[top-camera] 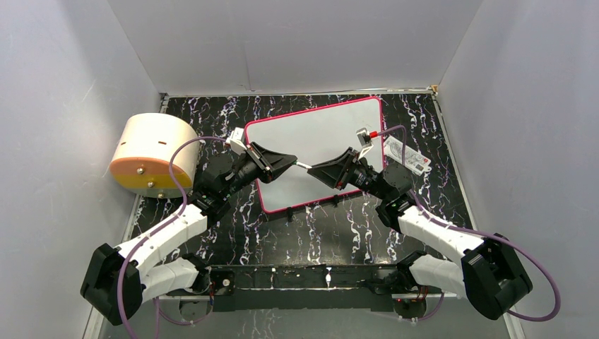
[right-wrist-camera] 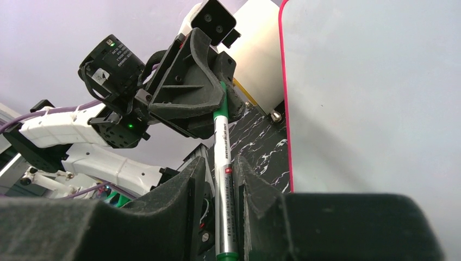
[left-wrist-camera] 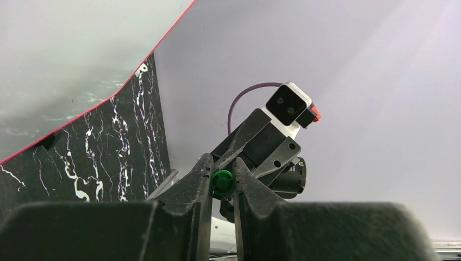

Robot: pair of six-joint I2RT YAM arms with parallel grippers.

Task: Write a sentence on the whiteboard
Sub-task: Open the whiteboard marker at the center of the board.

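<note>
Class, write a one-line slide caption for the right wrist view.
A marker, its far end held by the left gripper, passes between the fingers of the right gripper, beside a blank whiteboard.

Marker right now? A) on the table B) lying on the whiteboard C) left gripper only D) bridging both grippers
D: the right gripper has the marker between its fingers, and the left gripper pinches its green end.
</note>
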